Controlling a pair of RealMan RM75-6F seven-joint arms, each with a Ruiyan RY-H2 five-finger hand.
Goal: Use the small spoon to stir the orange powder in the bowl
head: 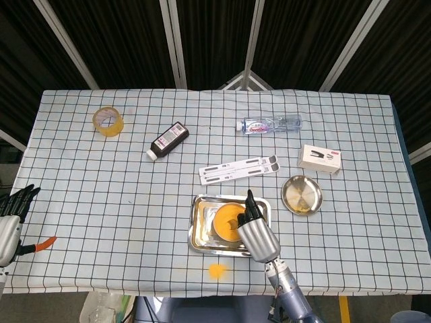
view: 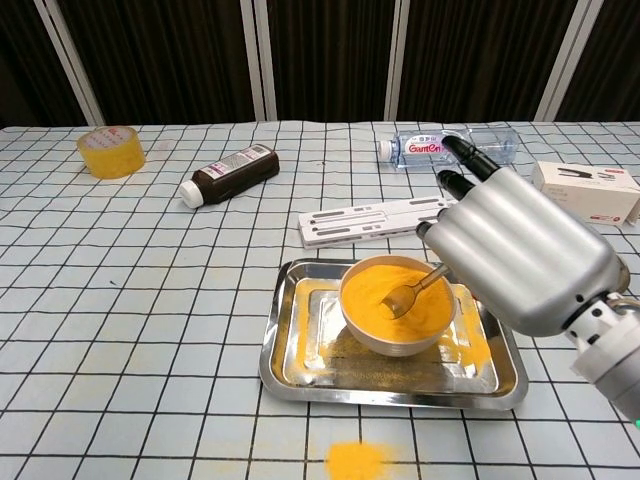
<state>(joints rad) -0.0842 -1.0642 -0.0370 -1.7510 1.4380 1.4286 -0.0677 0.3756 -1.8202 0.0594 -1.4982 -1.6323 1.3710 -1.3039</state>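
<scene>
A white bowl [view: 372, 335] full of orange powder [view: 378, 290] stands in a steel tray [view: 290, 360]; in the head view the bowl [head: 225, 219] sits in the same tray [head: 199, 229]. My right hand [view: 525, 260] [head: 256, 232] holds a small metal spoon [view: 408, 294] whose scoop lies in the powder near the middle of the bowl. The hand's back hides the spoon's handle end. My left hand [head: 12, 212] hangs at the table's left edge, fingers apart, holding nothing.
Spilled orange powder [view: 357, 461] lies in front of the tray and inside it. A brown bottle [view: 230, 171], tape roll [view: 111, 150], water bottle [view: 440, 146], white strips [view: 370, 220], a stapler box [view: 590, 192] and a round steel dish [head: 302, 195] sit further back.
</scene>
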